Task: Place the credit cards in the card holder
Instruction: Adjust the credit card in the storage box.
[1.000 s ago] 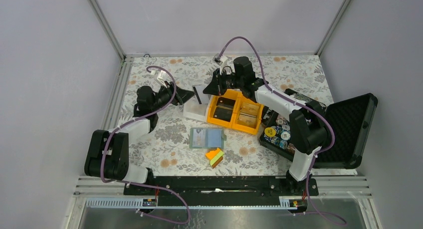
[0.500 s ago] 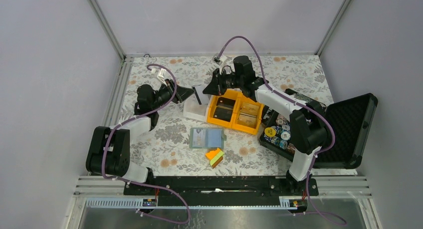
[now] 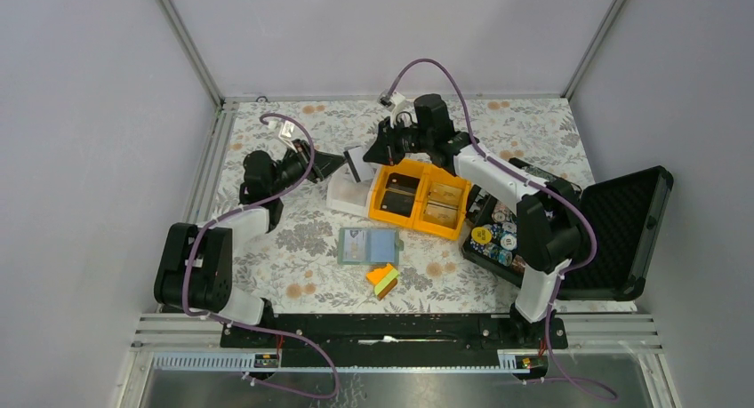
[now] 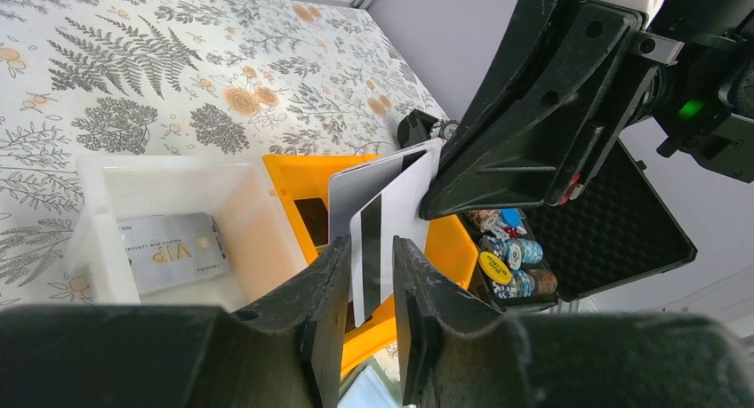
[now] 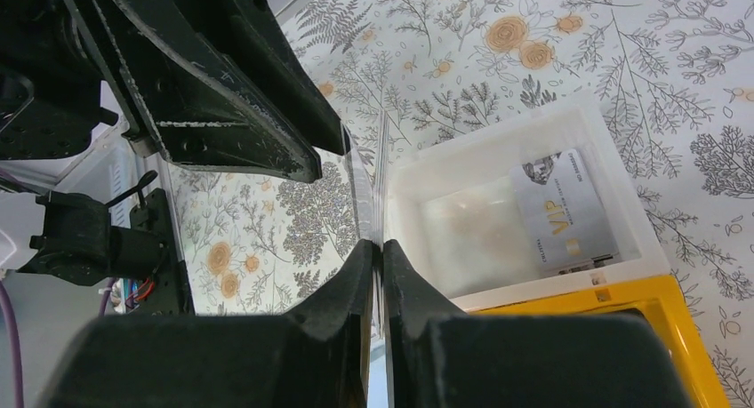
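Observation:
My right gripper (image 3: 372,152) is shut on two credit cards held upright above the white bin (image 3: 347,199): a white one with a black stripe (image 4: 405,204) and a grey one (image 4: 356,181) behind it. Seen from the right wrist, they are a thin edge (image 5: 381,186) in the shut jaws (image 5: 381,245). My left gripper (image 4: 372,248) faces them from the left, its jaws a narrow gap apart with the striped card's lower end showing between them; touch cannot be told. A silver VIP card (image 4: 169,252) lies in the white bin. The card holder (image 3: 369,245) lies open on the table.
An orange two-part bin (image 3: 420,197) with dark cards stands right of the white bin. A wedge block (image 3: 383,280) lies below the card holder. An open black case (image 3: 622,230) with poker chips (image 3: 495,235) sits at the right.
My left gripper's jaws have narrowed around the striped card's end. My right gripper has kept the cards almost still.

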Tool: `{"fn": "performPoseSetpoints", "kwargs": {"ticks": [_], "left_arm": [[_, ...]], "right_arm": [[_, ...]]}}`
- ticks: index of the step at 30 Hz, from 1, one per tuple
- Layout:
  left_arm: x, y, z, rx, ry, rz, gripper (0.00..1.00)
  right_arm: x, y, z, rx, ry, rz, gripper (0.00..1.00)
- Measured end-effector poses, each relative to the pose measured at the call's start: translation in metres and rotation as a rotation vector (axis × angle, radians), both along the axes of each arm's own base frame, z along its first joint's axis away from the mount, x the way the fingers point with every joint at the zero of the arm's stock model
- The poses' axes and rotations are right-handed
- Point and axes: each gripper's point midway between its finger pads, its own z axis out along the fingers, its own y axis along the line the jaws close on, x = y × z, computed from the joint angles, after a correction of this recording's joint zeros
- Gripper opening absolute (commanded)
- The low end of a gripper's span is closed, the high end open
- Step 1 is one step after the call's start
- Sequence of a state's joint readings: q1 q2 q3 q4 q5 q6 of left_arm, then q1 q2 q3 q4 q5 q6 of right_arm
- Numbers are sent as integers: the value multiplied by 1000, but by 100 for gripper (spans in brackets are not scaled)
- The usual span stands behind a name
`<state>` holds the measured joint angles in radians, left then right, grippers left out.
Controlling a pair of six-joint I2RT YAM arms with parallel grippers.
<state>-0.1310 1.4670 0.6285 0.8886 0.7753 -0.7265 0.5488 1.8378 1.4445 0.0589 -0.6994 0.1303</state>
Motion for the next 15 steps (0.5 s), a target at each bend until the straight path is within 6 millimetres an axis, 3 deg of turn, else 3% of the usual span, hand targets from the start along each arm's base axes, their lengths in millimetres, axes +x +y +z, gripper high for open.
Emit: {"fn": "performPoseSetpoints", "kwargs": {"ticks": [10, 15], "left_arm": [[4, -1, -13, -5, 34, 0, 15], [9, -3, -9, -13, 13, -7, 15]], "right_arm": [[12, -2, -20, -50, 21, -45, 0], [17, -2, -30, -66, 23, -45, 0]]}}
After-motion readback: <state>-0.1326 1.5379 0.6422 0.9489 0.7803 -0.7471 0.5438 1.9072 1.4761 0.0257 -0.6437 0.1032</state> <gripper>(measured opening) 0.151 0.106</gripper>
